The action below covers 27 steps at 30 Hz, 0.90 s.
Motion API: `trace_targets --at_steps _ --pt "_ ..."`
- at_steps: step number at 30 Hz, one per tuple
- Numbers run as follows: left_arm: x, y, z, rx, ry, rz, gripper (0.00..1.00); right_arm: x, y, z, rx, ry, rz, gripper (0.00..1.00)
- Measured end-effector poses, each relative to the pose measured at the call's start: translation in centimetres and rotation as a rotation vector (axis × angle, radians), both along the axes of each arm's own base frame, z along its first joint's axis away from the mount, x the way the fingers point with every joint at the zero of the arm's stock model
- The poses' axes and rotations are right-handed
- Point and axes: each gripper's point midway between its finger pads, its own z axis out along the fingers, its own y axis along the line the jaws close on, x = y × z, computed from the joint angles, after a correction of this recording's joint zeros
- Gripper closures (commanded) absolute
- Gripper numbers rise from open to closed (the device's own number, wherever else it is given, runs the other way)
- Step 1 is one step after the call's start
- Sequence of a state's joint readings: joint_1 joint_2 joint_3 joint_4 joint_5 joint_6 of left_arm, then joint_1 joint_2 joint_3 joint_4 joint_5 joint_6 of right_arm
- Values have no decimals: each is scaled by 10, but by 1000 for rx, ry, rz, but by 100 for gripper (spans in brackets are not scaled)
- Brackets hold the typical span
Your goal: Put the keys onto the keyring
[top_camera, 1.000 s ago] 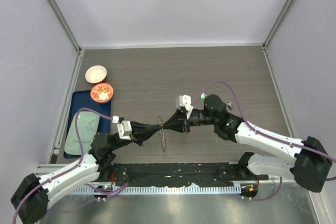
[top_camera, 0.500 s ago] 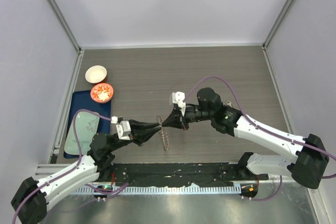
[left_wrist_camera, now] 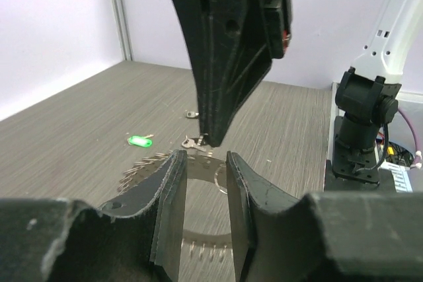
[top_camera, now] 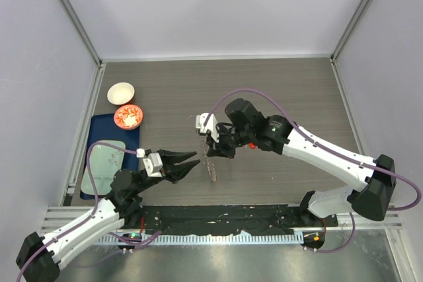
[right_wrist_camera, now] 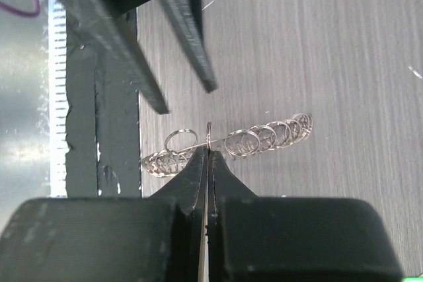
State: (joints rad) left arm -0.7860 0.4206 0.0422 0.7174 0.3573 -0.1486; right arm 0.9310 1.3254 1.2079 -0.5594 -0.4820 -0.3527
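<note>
One pinch only, apparently: held the keyring (top_camera: pixel 211 170) dangling edge-on in the fully shut right tool (top_camera: pixel 209 152), posed the left tool (top_camera: pixel 190 164) agape and empty just beside the keyring, left the green key (left_wrist_camera: pixel 139 141) on the table (top_camera: pixel 277 90) near the keyring, probably needing pickup next.

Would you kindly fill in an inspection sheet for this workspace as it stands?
Surface: grey wood-grain table.
Job's things: keyring pinched by right gripper; green key loose on the table.
Clutter: white bowl, orange bowl, blue tray, all at left.
Grippers: left gripper open beside the keyring; right shut on it.
Cables: purple cables looped over both arms.
Surroundings: white walls, metal frame post.
</note>
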Motion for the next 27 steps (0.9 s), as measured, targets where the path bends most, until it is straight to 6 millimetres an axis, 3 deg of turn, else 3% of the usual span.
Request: trace_targets --at_steps 6,13,27 --pt "4 -5 -16 48 44 -8 67 -16 -2 -8 -106 -29 47 99" --pt "1 -13 -36 109 89 -54 67 -19 -8 -18 -170 -52 60 99" --pt "-14 -24 -49 153 102 -163 67 -22 -8 -22 -186 -72 95 99"
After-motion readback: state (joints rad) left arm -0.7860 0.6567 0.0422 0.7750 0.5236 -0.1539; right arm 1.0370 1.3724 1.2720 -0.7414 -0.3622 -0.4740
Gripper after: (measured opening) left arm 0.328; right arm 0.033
